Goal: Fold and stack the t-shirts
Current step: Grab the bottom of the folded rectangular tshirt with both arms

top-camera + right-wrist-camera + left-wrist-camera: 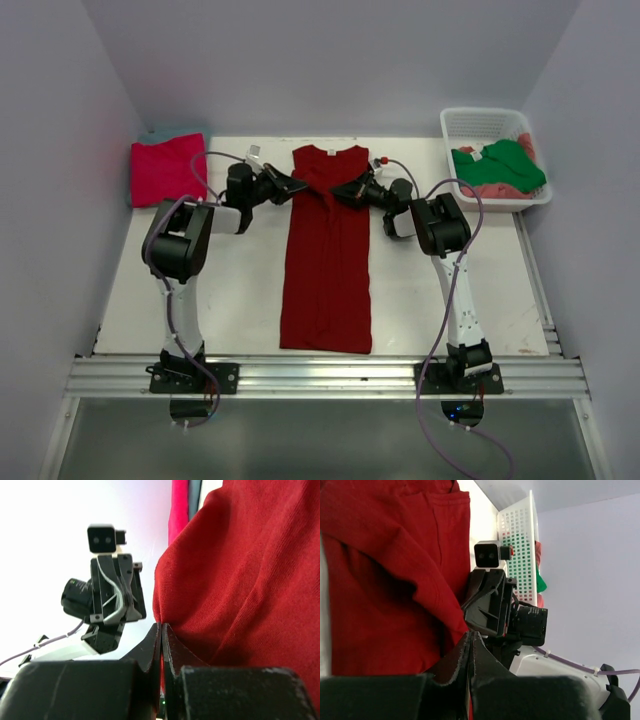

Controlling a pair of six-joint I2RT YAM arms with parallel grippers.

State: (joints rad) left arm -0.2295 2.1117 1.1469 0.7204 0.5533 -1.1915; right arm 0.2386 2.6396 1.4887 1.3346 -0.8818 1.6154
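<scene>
A dark red t-shirt lies as a long narrow strip down the middle of the table, neck end at the back. My left gripper is at its left edge near the top, jaws shut with red cloth pinched between them. From the other side, my right gripper is shut on a fold of the same shirt. The two grippers face each other closely across the shirt. A folded magenta-pink t-shirt lies at the back left on a teal one. A green t-shirt lies in the basket over a salmon-pink one.
The white lattice basket stands at the back right by the wall. Purple cables loop from both arms above the table. A metal rail runs along the near edge, where the arm bases are bolted.
</scene>
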